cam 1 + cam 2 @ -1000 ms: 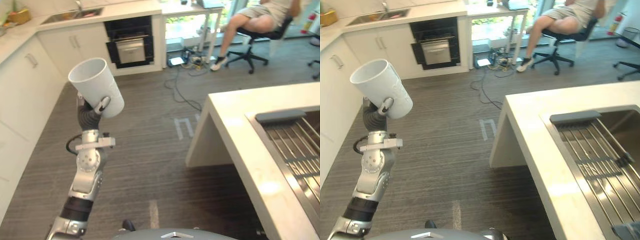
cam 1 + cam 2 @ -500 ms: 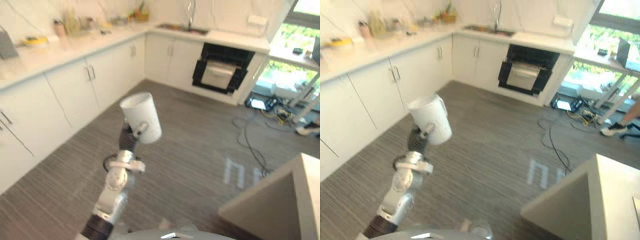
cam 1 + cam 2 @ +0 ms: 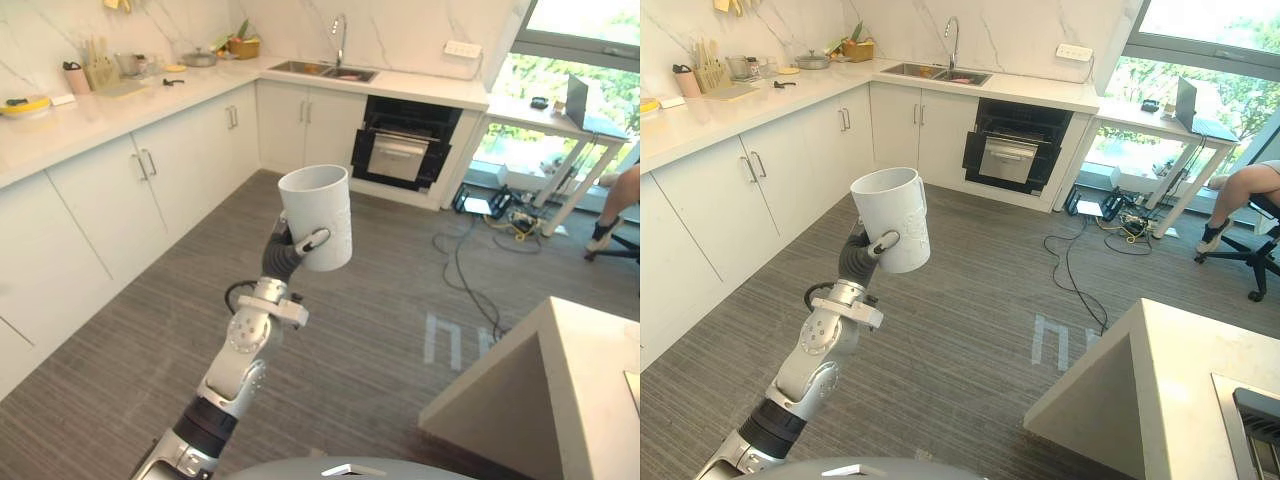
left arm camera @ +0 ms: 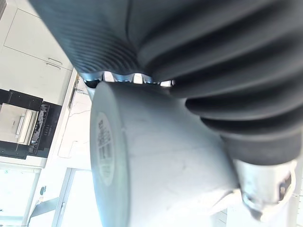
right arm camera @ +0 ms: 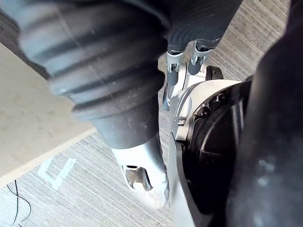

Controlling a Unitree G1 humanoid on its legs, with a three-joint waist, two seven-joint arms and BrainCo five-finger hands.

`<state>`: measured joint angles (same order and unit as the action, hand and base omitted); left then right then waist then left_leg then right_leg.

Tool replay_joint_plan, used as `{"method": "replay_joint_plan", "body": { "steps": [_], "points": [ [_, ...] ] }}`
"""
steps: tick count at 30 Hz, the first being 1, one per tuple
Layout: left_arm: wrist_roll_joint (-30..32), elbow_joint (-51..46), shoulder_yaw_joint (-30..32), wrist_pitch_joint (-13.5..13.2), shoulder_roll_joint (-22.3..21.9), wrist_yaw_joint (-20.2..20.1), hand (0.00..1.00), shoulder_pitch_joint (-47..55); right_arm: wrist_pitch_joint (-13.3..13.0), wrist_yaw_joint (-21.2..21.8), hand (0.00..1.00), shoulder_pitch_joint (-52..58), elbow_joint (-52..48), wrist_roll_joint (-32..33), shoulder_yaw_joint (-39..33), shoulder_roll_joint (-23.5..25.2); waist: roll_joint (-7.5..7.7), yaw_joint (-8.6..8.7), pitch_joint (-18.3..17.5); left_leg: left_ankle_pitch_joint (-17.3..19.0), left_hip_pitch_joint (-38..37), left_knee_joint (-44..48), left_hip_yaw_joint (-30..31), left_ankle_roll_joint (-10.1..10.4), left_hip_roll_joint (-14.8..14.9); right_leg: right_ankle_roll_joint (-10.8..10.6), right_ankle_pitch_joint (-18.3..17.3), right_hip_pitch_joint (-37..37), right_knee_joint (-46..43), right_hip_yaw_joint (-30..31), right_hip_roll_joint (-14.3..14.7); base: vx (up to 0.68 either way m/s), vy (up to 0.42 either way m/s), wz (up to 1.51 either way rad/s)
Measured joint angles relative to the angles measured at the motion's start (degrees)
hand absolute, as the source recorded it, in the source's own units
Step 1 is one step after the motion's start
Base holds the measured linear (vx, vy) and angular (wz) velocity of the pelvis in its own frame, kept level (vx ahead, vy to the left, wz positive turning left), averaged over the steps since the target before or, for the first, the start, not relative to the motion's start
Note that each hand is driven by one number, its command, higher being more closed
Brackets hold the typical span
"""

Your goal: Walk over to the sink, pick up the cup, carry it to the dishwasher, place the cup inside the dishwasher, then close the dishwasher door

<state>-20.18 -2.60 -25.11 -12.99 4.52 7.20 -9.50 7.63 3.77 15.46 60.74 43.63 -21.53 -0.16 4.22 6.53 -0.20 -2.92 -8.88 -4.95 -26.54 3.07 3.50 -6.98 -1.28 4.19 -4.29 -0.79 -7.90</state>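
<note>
The left hand (image 3: pixel 292 252) is up in the air, with its fingers and thumb curled tight round the cup (image 3: pixel 318 215). The cup is white and stands nearly straight, mouth up, high over the grey floor (image 3: pixel 380 330) — I cannot see down into it, so I cannot tell if anything is inside. The right hand (image 5: pixel 137 156) hangs low over the floor, and I cannot tell if it is open or closed.

Far off at the back, well apart from the cup, the sink (image 3: pixel 322 70) sits in the white counter (image 3: pixel 120 105) under a tall tap (image 3: pixel 341 30). It is too far away to see what is in it. Near it, under the same counter, is the black dishwasher (image 3: pixel 400 155). On the counter stand a basket (image 3: pixel 241 46) with green leaves poking out, a grey pot (image 3: pixel 198 60) — and a holder (image 3: pixel 100 72) with tools sticking up.
</note>
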Motion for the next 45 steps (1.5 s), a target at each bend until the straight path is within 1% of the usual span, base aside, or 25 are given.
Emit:
{"method": "replay_joint_plan", "body": {
  "steps": [8, 11, 13, 14, 15, 16, 17, 18, 21, 24, 25, 26, 27, 30, 32, 33, 34, 36, 37, 38, 39, 40, 42, 43, 45],
  "points": [
    [-0.01, -0.23, 5.16, 0.0, -0.09, 0.41, 1.0, 2.2, -0.82, 2.35, 0.0, 1.49, -0.12, -0.28, 0.69, -0.02, -1.0, 0.82, 0.27, 0.16, -0.3, 0.05, -0.38, 0.05, 0.1, 0.6, 0.16, -0.09, 0.87, -0.27, 0.11, 0.0, 0.0, -0.02],
    [-0.85, 0.02, 10.17, 0.02, -0.15, 2.98, 1.0, 6.94, -2.87, 3.29, 0.0, 2.87, -1.35, -3.01, 1.32, -0.19, -1.5, 1.02, 0.55, 0.7, -0.29, 0.06, -0.68, -0.13, 0.1, 1.25, -0.62, -0.33, -0.41, -5.47, -1.17, 0.0, 0.0, 0.0],
    [-1.04, 2.1, 10.93, 0.06, -0.25, 4.68, 1.0, 9.78, -3.48, 3.35, 0.0, 3.4, -1.28, -9.6, 2.37, -0.79, -0.69, 0.09, 0.54, 1.26, -0.53, 0.78, -1.53, -0.39, -0.81, 4.83, -4.65, -2.65, -6.49, -8.32, -3.67, 0.04, 0.044, 0.1],
    [-1.02, 3.06, 10.24, 0.07, -0.32, 5.05, 1.0, 9.87, -3.71, 3.12, 0.0, 3.39, -0.97, -11.33, 2.36, -0.97, -0.14, -0.04, 0.66, 2.84, 0.13, 4.29, -1.83, -1.12, -1.1, 4.24, -5.52, -2.88, -8.43, -9.55, -5.0, 0.15, 0.032, 0.49],
    [-1.0, 4.53, 8.72, 0.73, -0.87, 6.23, 1.0, 9.78, -3.62, 2.21, 0.0, 2.83, -0.11, -12.56, 2.26, -1.79, -0.24, -0.04, 1.74, 7.34, 1.36, 8.4, -0.63, -1.63, -1.4, 5.17, -7.77, -4.47, -17.04, -11.64, -7.22, 0.13, -0.002, 0.51],
    [-1.01, 5.63, 8.26, 1.0, -1.26, 6.77, 1.0, 9.95, -3.5, 1.49, 0.0, 2.09, 0.77, -12.57, 2.3, -2.42, 0.28, -0.26, 2.52, 8.11, 1.41, 9.42, -0.17, -1.92, -1.65, 5.7, -7.7, -7.06, -23.78, -13.1, -9.02, 0.07, 0.007, 0.69],
    [-1.04, 8.57, 6.9, 2.04, -1.28, 8.07, 1.0, 10.16, -3.5, 0.61, 0.0, 1.06, 1.05, -12.47, 2.39, -2.58, -0.19, 0.06, 3.29, 9.15, 1.64, 11.27, 1.75, -2.3, -1.49, 8.61, -4.84, -10.97, -34.04, -14.05, -11.35, 0.02, 0.017, 0.66],
    [-1.03, 10.16, 5.76, 2.96, -1.54, 8.75, 1.0, 10.43, -3.58, 0.69, 0.0, 0.95, 1.15, -12.14, 2.39, -2.53, -0.82, 0.56, 3.84, 9.77, 1.6, 12.22, 3.32, -2.51, -1.01, 9.61, -1.86, -13.13, -39.23, -13.88, -11.88, 0.06, 0.014, 0.86],
    [-0.96, 10.91, 4.47, 3.27, -0.36, 8.6, 1.0, 12.01, -5.18, 1.06, 0.0, 0.34, 0.99, -8.71, 2.56, -1.88, -2.45, 1.0, 4.57, 10.71, 0.86, 12.61, 6.91, -2.07, 1.34, 4.48, -7.69, -14.93, -35.46, -12.8, -8.75, 0.13, -0.076, 0.59],
    [-0.88, 9.14, 3.43, 2.95, 2.51, 8.07, 1.0, 12.02, -7.94, 0.83, 0.0, -0.78, -1.58, -4.98, 4.02, -1.33, -2.11, 0.7, 5.13, 11.27, 0.65, 11.89, 7.58, -1.09, 1.98, 2.73, -2.79, -14.86, -13.27, -12.15, -7.45, 0.19, -0.181, 0.29],
    [-0.9, 7.15, 3.73, 3.09, 3.04, 7.37, 1.0, 12.38, -7.98, 0.68, 0.0, -0.48, -2.62, -4.48, 5.11, -1.93, -2.05, 0.39, 5.79, 11.88, -0.42, 12.14, 7.34, 0.41, 2.41, 2.91, -0.23, -13.9, -6.21, -11.53, -7.34, 0.21, -0.2, 0.13],
    [-0.93, 5.46, 3.94, 3.1, 3.4, 7.35, 1.0, 12.75, -7.97, 0.59, 0.0, 0.11, -3.69, -4.43, 5.93, -2.11, -1.71, 0.1, 6.12, 12.4, -1.08, 12.66, 7.01, 1.59, 2.66, 3.01, -0.16, -13.12, -4.03, -11.14, -7.2, 0.27, -0.307, 0.01],
    [-0.96, 2.56, 4.93, 3.03, 3.48, 6.9, 1.0, 13.62, -7.97, 0.59, 0.0, 0.75, -5.22, -3.59, 8.09, -2.64, -1.14, -0.43, 6.84, 13.84, -2.94, 14.29, 6.32, 4.23, 3.9, 2.14, 3.42, -11.69, -3.71, -10.91, -6.64, 0.38, -0.386, -0.17],
    [-1.0, -0.86, 5.11, 3.01, 2.84, 4.51, 1.0, 14.56, -7.83, 0.56, 0.0, 0.87, -8.89, -2.33, 10.22, -4.45, -5.68, -0.57, 6.36, 15.79, -6.82, 13.96, 5.26, 7.38, 9.31, 2.4, 3.99, -11.77, -9.66, -11.45, -1.83, 0.37, -0.311, -0.18],
    [-0.98, -1.38, 5.17, 2.99, 0.96, 3.0, 1.0, 14.28, -8.02, 0.58, 0.0, 0.46, -11.54, -2.35, 10.34, -4.52, -7.27, -0.57, 5.51, 16.48, -8.36, 12.88, 4.63, 6.94, 11.64, 3.62, -0.58, -13.29, -14.76, -11.53, 0.44, 0.31, -0.205, -0.12],
    [-0.96, -1.33, 5.16, 2.99, -0.19, 2.4, 1.0, 14.39, -8.63, 0.38, 0.0, 0.53, -12.68, -2.45, 10.67, -4.7, -7.53, -0.57, 5.3, 15.69, -9.48, 13.84, 4.41, 6.47, 12.33, 4.16, -3.37, -13.77, -17.5, -11.65, 1.32, 0.32, -0.221, -0.25],
    [-0.88, -1.36, 5.17, 2.93, -0.63, 2.47, 1.0, 15.52, -9.3, -0.39, 0.0, 0.08, -12.66, -2.54, 10.71, -4.48, -6.4, -0.72, 5.15, 13.79, -7.67, 20.92, 4.56, 4.64, 13.15, 4.52, -4.84, -13.22, -18.44, -10.87, 1.16, 0.31, -0.245, -0.3],
    [-0.62, -1.67, 5.27, 2.68, -0.94, 2.74, 1.0, 16.64, -10.86, -0.59, 0.0, 0.81, -12.73, -3.1, 10.69, -3.39, -6.48, -1.14, 5.43, 11.2, -1.1, 35.76, 6.45, 1.52, 16.98, 5.31, -6.19, -10.69, -17.29, -11.07, 2.42, 0.3, -0.275, -0.21],
    [-0.43, -3.47, 5.89, 2.57, -1.17, 3.51, 1.0, 16.93, -12.63, -0.68, 0.0, 1.35, -12.45, -4.1, 9.77, -3.23, -7.27, -1.56, 6.1, 2.48, 6.16, 50.8, 10.55, -1.9, 22.29, 6.6, -8.07, -8.1, -16.67, -11.19, 5.19, 0.3, -0.246, -0.18],
    [-0.44, -4.07, 7.42, 2.19, -1.24, 3.64, 1.0, 17.59, -13.4, -0.84, 0.0, 2.23, -11.95, -5.54, 9.51, -3.68, -8.41, -1.74, 6.55, -6.7, 9.18, 56.56, 12.29, -5.03, 25.14, 7.48, -9.07, -5.51, -15.08, -10.84, 6.87, 0.34, -0.17, -0.22],
    [-0.45, -3.94, 8.8, 2.1, -1.1, 3.58, 1.0, 17.73, -14.23, -0.92, 0.0, 2.13, -11.95, -5.95, 9.63, -3.99, -7.4, -1.9, 6.49, -11.5, 10.82, 59.82, 13.28, -6.64, 26.4, 7.86, -9.21, -3.39, -13.45, -10.73, 7.52, 0.4, -0.116, -0.2],
    [-0.48, -3.64, 11.68, 2.09, -1.19, 3.5, 1.0, 16.99, -16.5, -1.57, 0.0, 2.19, -11.94, -6.26, 10.08, -4.97, -7.94, -1.74, 6.85, -6.41, 17.29, 70.52, 14.96, -7.93, 26.87, 8.98, -9.8, 0.29, -11.49, -10.62, 8.04, 0.47, -0.13, -0.11],
    [-0.48, -3.66, 12.96, 1.87, -0.96, 2.7, 1.0, 16.78, -18.18, -1.47, 0.0, 1.44, -12.05, -6.2, 10.26, -6.48, -8.14, -2.01, 7.0, 0.84, 22.2, 73.58, 13.89, -8.03, 24.15, 9.01, -10.41, 3.47, -9.09, -9.71, 7.83, 0.44, -0.103, -0.27],
    [-0.48, -3.88, 13.89, 1.79, -0.85, 2.42, 1.0, 16.77, -19.41, -1.42, 0.0, -0.55, -12.35, -6.19, 11.18, -7.35, -7.9, -3.52, 7.04, 7.27, 24.31, 67.12, 10.7, -6.29, 20.3, 8.82, -10.48, 6.18, -6.38, -8.45, 7.0, 0.44, -0.048, -0.56],
    [-0.45, -4.47, 13.68, 1.77, 0.51, 2.57, 1.0, 16.73, -20.51, -1.34, 0.0, -3.77, -12.71, -6.24, 12.58, -7.52, -6.91, -4.3, 7.07, 10.29, 24.2, 51.3, 6.94, -3.94, 15.09, 7.41, -10.27, 8.09, -4.38, -6.8, 5.6, 0.43, -0.006, -0.62]
  ]
}}
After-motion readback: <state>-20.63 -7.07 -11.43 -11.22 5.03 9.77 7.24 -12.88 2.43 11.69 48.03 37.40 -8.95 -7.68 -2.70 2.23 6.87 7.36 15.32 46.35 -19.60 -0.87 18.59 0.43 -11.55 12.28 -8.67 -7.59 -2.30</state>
